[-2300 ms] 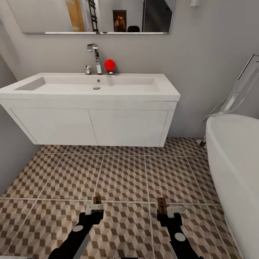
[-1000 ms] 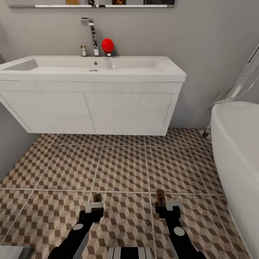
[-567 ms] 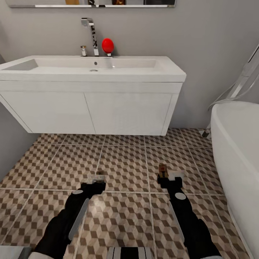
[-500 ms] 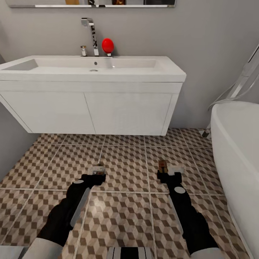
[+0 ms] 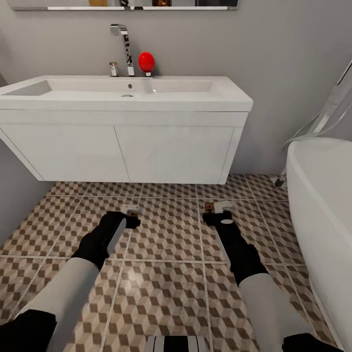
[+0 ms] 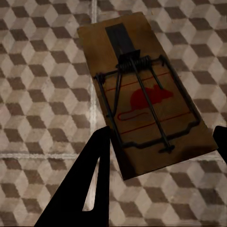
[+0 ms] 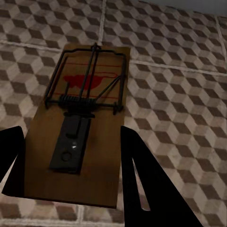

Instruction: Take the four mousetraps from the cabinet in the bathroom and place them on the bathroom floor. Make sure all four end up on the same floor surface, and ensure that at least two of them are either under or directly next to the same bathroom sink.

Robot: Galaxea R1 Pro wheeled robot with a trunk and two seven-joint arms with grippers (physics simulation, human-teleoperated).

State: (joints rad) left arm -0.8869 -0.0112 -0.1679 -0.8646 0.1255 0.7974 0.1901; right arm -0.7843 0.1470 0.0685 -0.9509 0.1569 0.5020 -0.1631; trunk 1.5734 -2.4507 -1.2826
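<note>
Now one mousetrap clamped in each claw.

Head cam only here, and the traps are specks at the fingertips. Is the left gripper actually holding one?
Observer: Yes. In the left wrist view, the left gripper has the left mousetrap between its fingers, wire side toward the camera.
Operator: Right side?
Observer: Same. The right gripper holds the right mousetrap by its long edges, red mouse print at the far end.
Operator: Down on the floor yet?
Observer: Cannot tell. Both wrist views show the floor tiles behind the traps, but no clear contact.
</note>
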